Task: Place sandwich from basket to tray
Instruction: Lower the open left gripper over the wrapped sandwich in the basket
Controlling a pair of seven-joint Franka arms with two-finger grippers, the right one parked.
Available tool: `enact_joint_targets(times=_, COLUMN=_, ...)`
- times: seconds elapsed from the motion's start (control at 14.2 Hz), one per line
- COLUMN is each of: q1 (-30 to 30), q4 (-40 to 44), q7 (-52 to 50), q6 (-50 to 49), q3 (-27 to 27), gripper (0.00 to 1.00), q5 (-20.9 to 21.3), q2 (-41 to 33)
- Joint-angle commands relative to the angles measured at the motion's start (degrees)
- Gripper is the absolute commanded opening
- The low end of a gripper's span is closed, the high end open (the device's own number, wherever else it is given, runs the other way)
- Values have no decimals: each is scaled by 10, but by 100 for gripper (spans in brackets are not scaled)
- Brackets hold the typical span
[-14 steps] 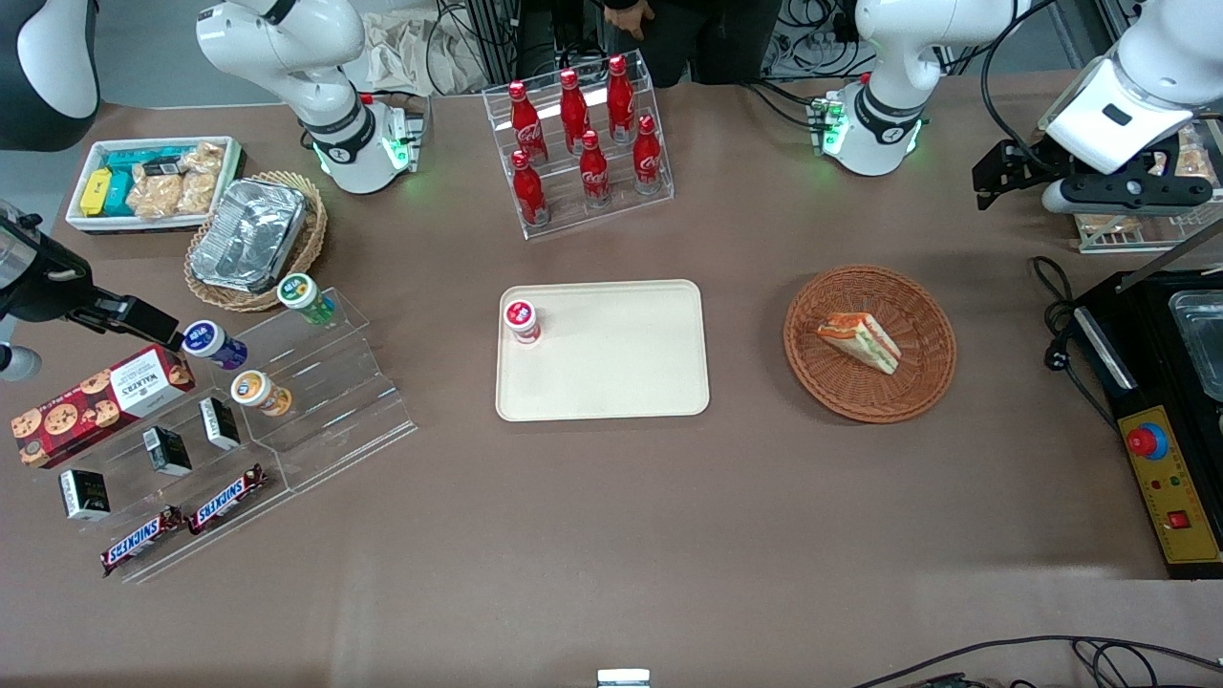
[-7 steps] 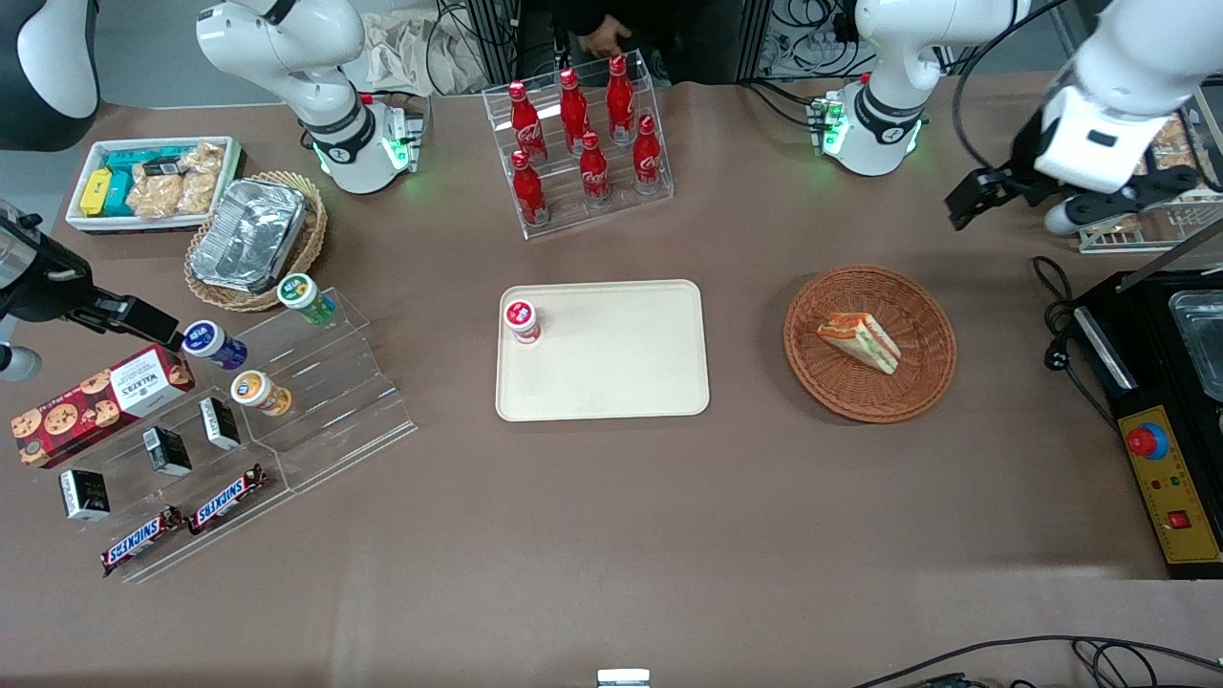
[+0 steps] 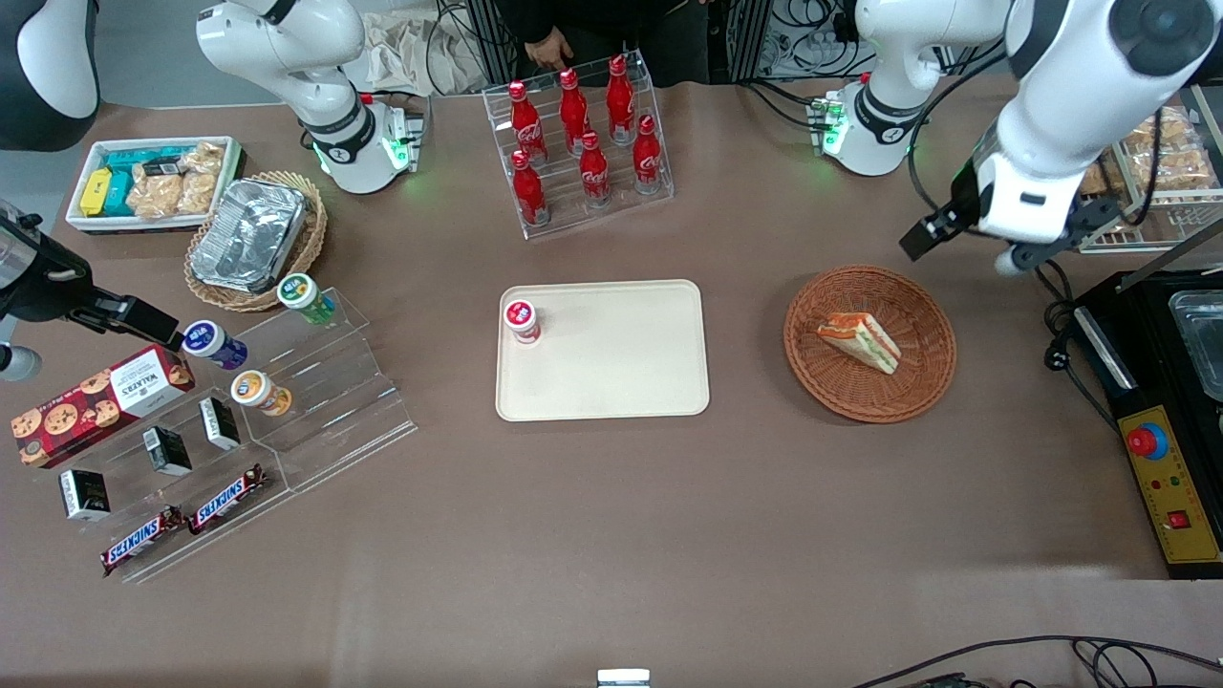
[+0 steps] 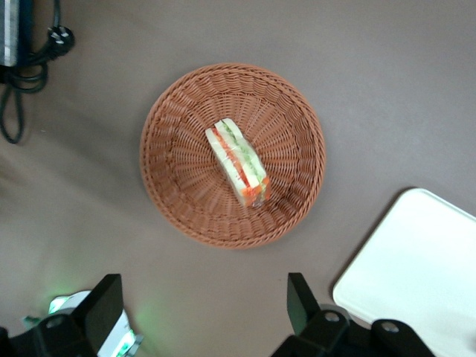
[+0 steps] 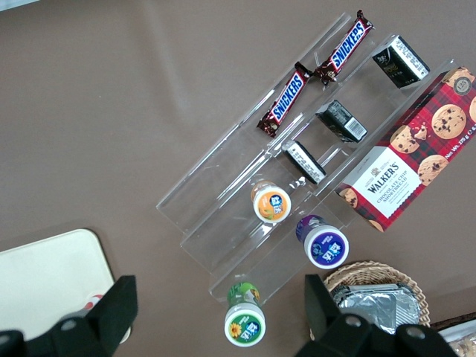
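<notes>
The sandwich (image 3: 859, 341) (image 4: 238, 163), a white bread wedge with red, orange and green layers, lies in the middle of the round reddish-brown basket (image 3: 919, 384) (image 4: 182, 204). The cream tray (image 3: 621, 377) (image 4: 420, 279) lies flat beside the basket, toward the parked arm's end. My gripper (image 3: 967, 250) (image 4: 201, 309) hangs high above the table, over the basket's rim that is farther from the front camera. It is open and holds nothing, and its black fingers (image 4: 300, 301) stand wide apart.
A small red-capped jar (image 3: 521, 321) stands on a tray corner. A rack of cola bottles (image 3: 583, 143) stands farther from the camera. A black control box (image 3: 1166, 430) and a cable (image 3: 1056, 315) lie at the working arm's end, near bagged pastries (image 3: 1161, 158).
My gripper has swung from above the pastry rack at the working arm's end toward the basket and nearer the front camera. The sandwich, basket and tray have not moved.
</notes>
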Motion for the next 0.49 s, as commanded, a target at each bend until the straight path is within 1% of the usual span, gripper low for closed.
enact_joint_targets(times=0.0, q1=-1, q4=-72, q7=-40, q6=76, q3=2, gripper=98, q5=-9, q2=-3)
enact_joint_targets(times=0.14, q1=-1, q4=-102, q7=-65, q6=116, q3=2, gripper=98, q5=-3, q2=13)
enact_joint_targets(times=0.42, q1=-2, q4=-162, q7=-92, q6=196, q3=2, gripper=98, q5=-2, q2=18)
